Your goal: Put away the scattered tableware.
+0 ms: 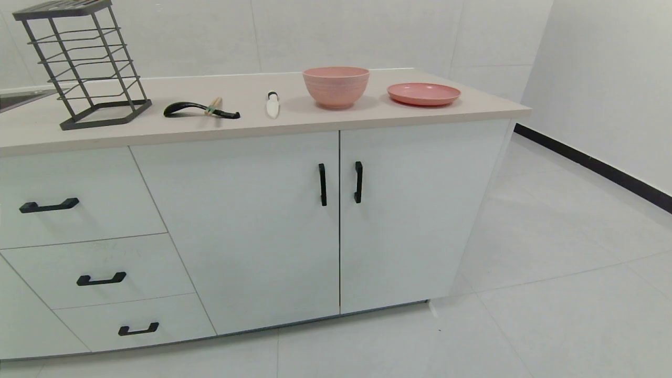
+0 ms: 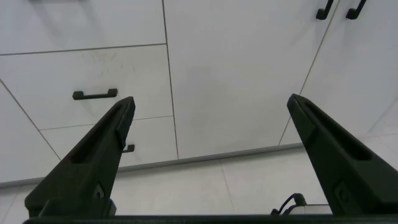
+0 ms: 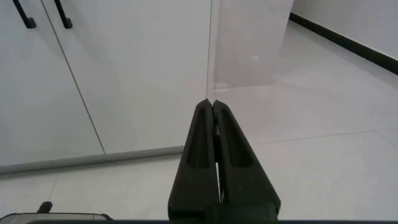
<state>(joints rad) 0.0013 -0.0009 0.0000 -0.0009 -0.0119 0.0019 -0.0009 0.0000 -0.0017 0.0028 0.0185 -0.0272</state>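
On the beige countertop [image 1: 157, 128] stand a pink bowl [image 1: 336, 85] and, to its right, a flat pink plate [image 1: 423, 93]. Left of the bowl lie a small white knife with a black end [image 1: 272, 105], a black ladle-like spoon [image 1: 194, 109] and wooden chopsticks [image 1: 214, 105] crossing it. A dark wire rack [image 1: 84, 63] stands at the far left. My left gripper [image 2: 211, 109] hangs open, low before the white drawers [image 2: 93, 68]. My right gripper [image 3: 212, 112] is shut on nothing, low near the cabinet's right corner [image 3: 211, 74].
The cabinet has two doors with black handles [image 1: 340, 182] and three drawers with black handles [image 1: 101, 279] on the left. A sink edge [image 1: 21, 98] shows at the far left. Tiled floor [image 1: 567, 252] spreads to the right, bounded by a wall with a black skirting.
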